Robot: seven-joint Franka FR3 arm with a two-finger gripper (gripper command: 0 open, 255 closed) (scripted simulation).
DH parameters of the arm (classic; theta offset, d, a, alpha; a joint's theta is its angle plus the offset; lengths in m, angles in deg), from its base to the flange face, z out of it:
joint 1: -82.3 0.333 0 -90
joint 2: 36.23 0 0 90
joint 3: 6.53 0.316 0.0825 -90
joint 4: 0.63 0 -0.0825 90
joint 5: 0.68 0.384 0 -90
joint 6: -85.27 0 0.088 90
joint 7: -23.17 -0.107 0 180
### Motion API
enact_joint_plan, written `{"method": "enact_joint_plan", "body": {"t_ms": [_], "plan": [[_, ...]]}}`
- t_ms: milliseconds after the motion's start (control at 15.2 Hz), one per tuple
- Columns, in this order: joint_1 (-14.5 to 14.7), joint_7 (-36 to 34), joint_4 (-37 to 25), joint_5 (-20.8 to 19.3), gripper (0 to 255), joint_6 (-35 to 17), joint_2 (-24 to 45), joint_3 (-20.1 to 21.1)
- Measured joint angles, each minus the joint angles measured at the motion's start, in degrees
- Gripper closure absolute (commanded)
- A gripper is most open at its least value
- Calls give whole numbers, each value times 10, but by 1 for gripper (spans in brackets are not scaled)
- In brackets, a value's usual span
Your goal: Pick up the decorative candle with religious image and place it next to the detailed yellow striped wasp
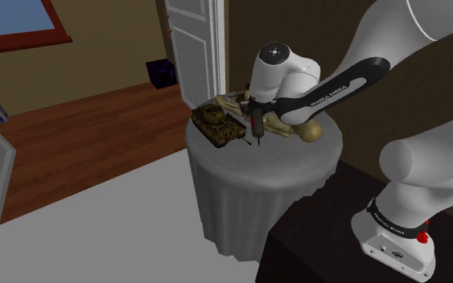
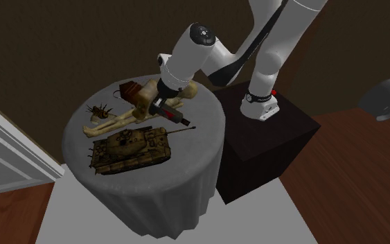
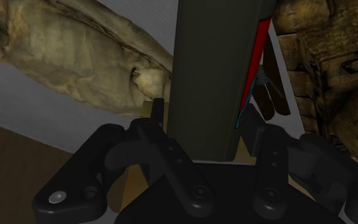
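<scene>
Two black fingers (image 3: 260,137) pinch the dark, red-edged candle (image 3: 212,76), which stands between them.

I see a round table (image 1: 281,181) draped in grey cloth, standing on pale grey floor (image 1: 104,233) beside reddish wooden boards (image 1: 96,133), with a white panelled door (image 1: 194,48) and brown walls (image 1: 112,48) behind.
</scene>
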Motion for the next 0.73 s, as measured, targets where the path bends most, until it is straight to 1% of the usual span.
{"method": "enact_joint_plan", "body": {"t_ms": [132, 396, 462, 726], "plan": [[-8, -10, 0, -10, 255, -4, 4, 9], [-10, -12, 0, -13, 255, -6, 5, 11], [-10, -12, 1, -13, 0, -6, 5, 11], [-10, -11, 1, -12, 0, -6, 5, 10]]}}
